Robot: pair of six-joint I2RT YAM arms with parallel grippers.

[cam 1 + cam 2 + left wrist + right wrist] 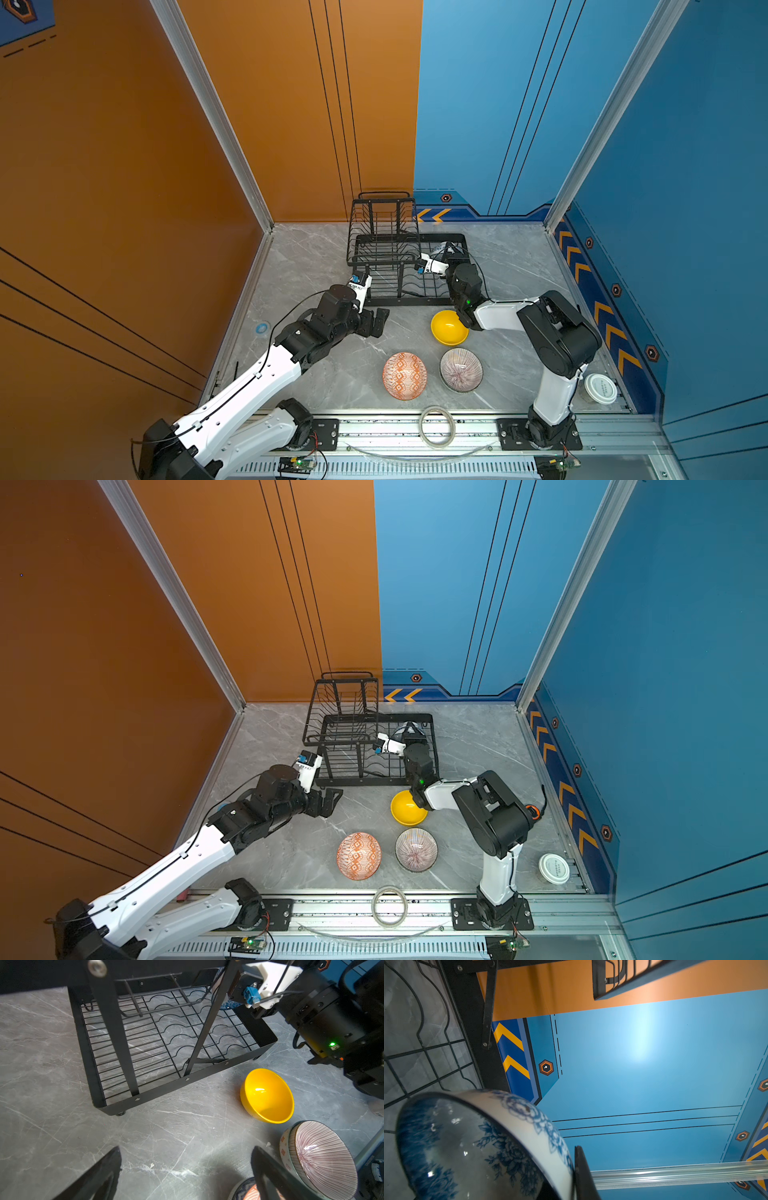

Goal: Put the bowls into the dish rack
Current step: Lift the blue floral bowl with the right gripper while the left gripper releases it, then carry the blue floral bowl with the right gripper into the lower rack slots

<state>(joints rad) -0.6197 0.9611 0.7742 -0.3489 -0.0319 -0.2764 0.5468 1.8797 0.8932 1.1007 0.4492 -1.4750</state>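
Right gripper [572,1169]: clamped on rim of blue-white floral ceramic bowl [477,1147], tilted inside black wire dish rack's [164,1091] right end.
Left gripper [187,1153]: spread wide, empty, before rack.
Risk: if you release unseated, bowl may topple.

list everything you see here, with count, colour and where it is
dish rack: 1, black wire, far middle of the table
blue-white floral bowl: 1, blue and white, held by its rim over the rack's base tray
yellow bowl: 1, yellow, on the table just in front of the rack
orange-white diamond bowl: 1, orange and white, near the table's front
pinkish striped bowl: 1, pinkish, right beside the diamond bowl
white lidded tub: 1, white, front right corner
tape ring: 1, pale, on the front rail
small blue round thing: 1, blue, by the table's left edge; too small to identify
table: 1, grey marble
left gripper: 1, black, open and empty, in front of the rack
right gripper: 1, black, shut on the floral bowl
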